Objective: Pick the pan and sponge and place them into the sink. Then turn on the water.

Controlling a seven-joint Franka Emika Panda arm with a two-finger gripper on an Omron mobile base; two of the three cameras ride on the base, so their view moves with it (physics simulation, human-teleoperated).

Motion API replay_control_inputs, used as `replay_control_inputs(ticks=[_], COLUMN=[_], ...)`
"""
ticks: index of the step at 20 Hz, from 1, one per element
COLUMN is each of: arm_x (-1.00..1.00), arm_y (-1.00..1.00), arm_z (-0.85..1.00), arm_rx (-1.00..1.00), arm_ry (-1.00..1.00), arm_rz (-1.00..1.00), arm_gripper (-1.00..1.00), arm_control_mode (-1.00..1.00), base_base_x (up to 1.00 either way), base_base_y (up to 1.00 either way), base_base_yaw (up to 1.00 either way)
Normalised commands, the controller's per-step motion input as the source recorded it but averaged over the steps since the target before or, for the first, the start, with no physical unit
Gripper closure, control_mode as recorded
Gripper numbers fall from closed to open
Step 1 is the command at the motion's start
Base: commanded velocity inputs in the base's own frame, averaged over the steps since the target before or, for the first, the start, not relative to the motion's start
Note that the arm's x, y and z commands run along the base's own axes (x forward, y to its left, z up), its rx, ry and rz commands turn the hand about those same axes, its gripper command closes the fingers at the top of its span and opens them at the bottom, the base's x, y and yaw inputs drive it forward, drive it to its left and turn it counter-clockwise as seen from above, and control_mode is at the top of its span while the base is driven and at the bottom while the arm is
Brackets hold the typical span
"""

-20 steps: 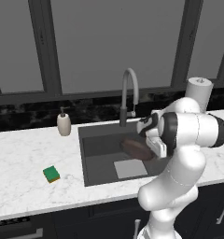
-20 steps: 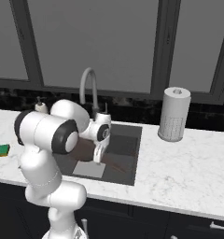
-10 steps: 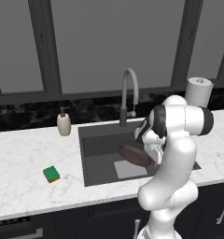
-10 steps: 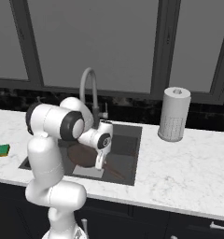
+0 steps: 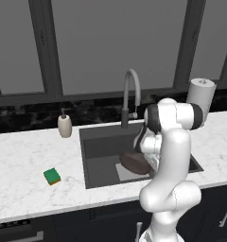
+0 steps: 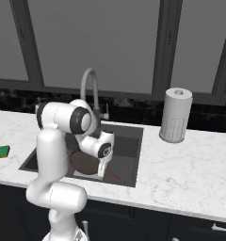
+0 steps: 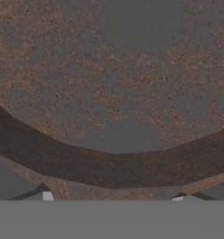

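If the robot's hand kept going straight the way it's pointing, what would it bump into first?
Probably the pan. The hand view looks right into its rusty brown inside, with the rim just ahead of the fingertips. In the base views the pan sits low in the sink, so the basin floor would come next.

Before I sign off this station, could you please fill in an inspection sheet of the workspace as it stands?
Surface: white marble counter with the dark sink recessed in it.
Job's things: pan low inside the sink, over the light patch on its floor; sponge on the counter left of the sink; no water runs from the faucet.
Clutter: soap dispenser behind the sink's left corner; paper towel roll upright on its right.
End effector: down in the sink at the pan's rim; grip cannot be told.
Cables: nothing seen.
Surroundings: dark windows, black backsplash, dark cabinets below.
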Motion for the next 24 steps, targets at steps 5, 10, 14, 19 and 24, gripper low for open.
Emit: replay_control_inputs(ticks=[5, 10, 14, 19, 24], arm_x=[0.27, 0.31, 0.23, 0.10, 0.00], arm_y=[0.01, 0.01, 0.01, 0.01, 0.00], arm_z=[-0.53, -0.49, -0.36, -0.17, 0.00], arm_rx=[0.00, 0.00, 0.00, 0.00, 0.06], arm_ry=[-0.03, -0.02, -0.01, 0.00, -0.01], arm_rz=[0.00, 0.00, 0.00, 0.00, 0.00], arm_gripper=[1.00, 1.00, 1.00, -1.00, -1.00], arm_control_mode=[-1.00, -1.00, -1.00, -1.00, -1.00], base_base_x=[0.00, 0.00, 0.00, 0.00, 0.00], base_base_y=[0.00, 0.00, 0.00, 0.00, 0.00], base_base_yaw=[0.00, 0.00, 0.00, 0.00, 0.00])
